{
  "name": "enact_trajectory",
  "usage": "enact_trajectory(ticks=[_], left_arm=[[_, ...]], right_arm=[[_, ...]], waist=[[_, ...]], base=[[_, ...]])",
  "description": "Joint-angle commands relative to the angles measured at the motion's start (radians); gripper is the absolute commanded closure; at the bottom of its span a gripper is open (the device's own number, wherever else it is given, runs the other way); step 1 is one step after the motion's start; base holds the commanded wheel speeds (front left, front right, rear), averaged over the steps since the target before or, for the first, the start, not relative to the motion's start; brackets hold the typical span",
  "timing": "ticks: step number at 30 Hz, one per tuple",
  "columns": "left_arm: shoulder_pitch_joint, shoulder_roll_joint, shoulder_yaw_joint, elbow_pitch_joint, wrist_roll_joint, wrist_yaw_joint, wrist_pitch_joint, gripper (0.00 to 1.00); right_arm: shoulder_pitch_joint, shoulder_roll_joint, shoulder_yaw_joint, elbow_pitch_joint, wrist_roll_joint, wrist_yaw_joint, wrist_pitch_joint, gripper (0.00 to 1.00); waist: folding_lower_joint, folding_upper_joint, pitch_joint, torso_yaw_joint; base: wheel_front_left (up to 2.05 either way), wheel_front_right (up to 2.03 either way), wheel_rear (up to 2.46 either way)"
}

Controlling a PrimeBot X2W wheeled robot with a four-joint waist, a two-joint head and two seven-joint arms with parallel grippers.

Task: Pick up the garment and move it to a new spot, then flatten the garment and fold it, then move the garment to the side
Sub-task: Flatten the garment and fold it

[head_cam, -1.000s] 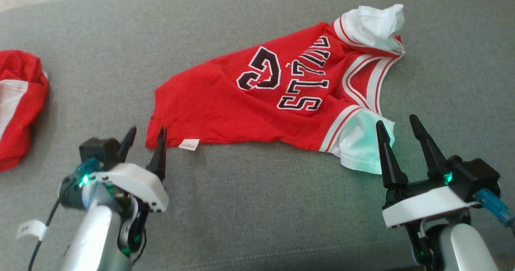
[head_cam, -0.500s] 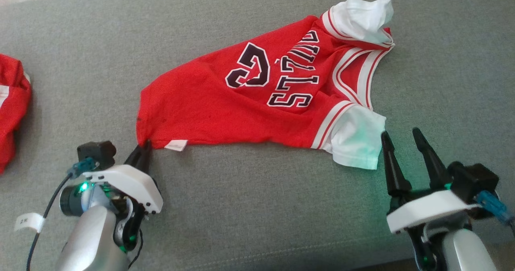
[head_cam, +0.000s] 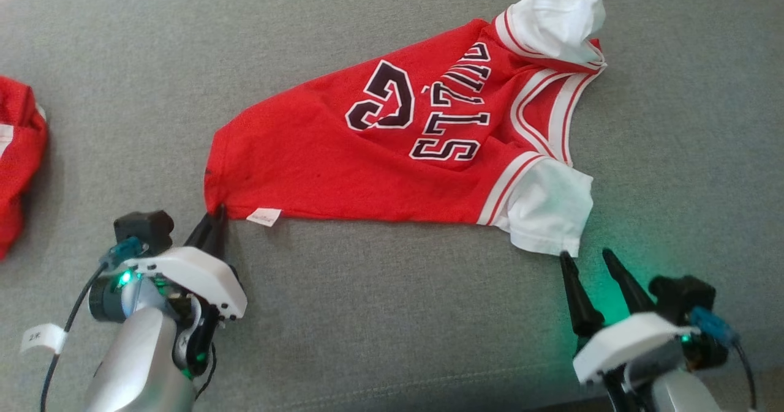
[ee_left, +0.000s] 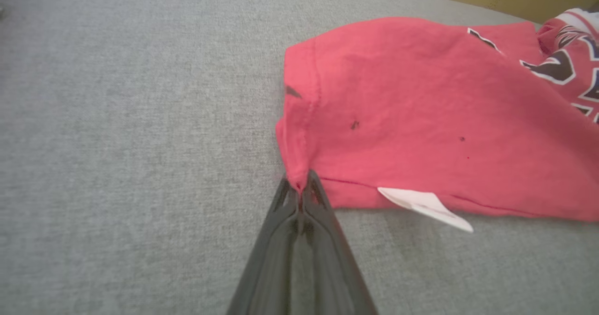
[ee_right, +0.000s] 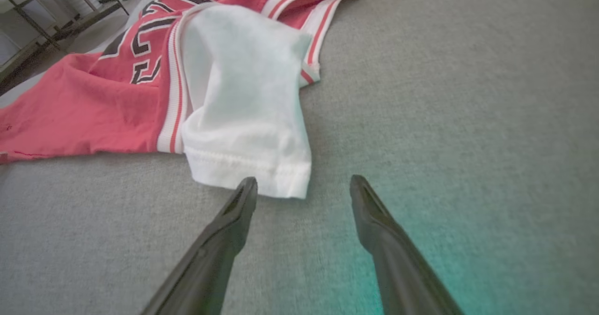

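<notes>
Red, light and limp, the garment [head_cam: 318, 161] lies spread on the grey cushion [head_cam: 392, 314], best held, we judge, by its corners: our left end effector [head_cam: 217, 211] is clamped on the hem corner [ee_left: 294, 167], our right end effector [head_cam: 584, 253] gapes beside the white sleeve [head_cam: 548, 213].

- Grey cushion [head_cam: 398, 314]: open strip between left gripper [head_cam: 216, 211] and right gripper [head_cam: 584, 254].
- Red jersey [head_cam: 367, 155] covers the centre.
- Second red cloth [head_cam: 18, 155] blocks the left edge.
</notes>
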Motion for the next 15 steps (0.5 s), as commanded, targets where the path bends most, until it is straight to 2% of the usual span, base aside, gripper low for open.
enact_trajectory(ticks=[1,8,9,10,11,15], left_arm=[[-0.049,0.030,0.025,-0.028,0.007,0.000,-0.014,1.00],[-0.062,0.026,0.011,-0.041,0.013,0.001,-0.046,1.00],[-0.064,0.025,0.009,-0.043,0.013,0.000,-0.050,1.00],[-0.065,0.024,0.007,-0.045,0.014,0.001,-0.056,1.00],[-0.066,0.023,0.006,-0.048,0.015,0.002,-0.060,1.00],[-0.063,0.028,0.007,-0.064,0.017,0.007,-0.085,1.00]], right_arm=[[-0.050,-0.005,0.027,-0.009,0.006,-0.001,-0.016,0.00],[-0.131,-0.005,0.045,0.132,0.007,-0.001,-0.021,0.01],[-0.137,-0.005,0.043,0.147,0.007,-0.001,-0.018,0.59],[-0.141,-0.005,0.043,0.158,0.008,-0.001,-0.017,0.96],[-0.144,-0.005,0.043,0.165,0.011,-0.001,-0.020,1.00],[-0.158,-0.005,0.047,0.160,0.019,-0.001,-0.034,1.00]], waist=[[0.0000,0.0000,0.002,0.005],[0.0000,0.0000,0.015,0.031],[0.0000,0.0000,0.016,0.035],[0.0000,0.0000,0.017,0.040],[0.0000,0.0000,0.018,0.044],[0.0000,0.0000,0.021,0.048]], base=[[0.00,0.00,0.00],[0.00,0.00,0.00],[0.00,0.00,0.00],[0.00,0.00,0.00],[0.00,0.00,0.00],[0.00,0.00,0.00]])
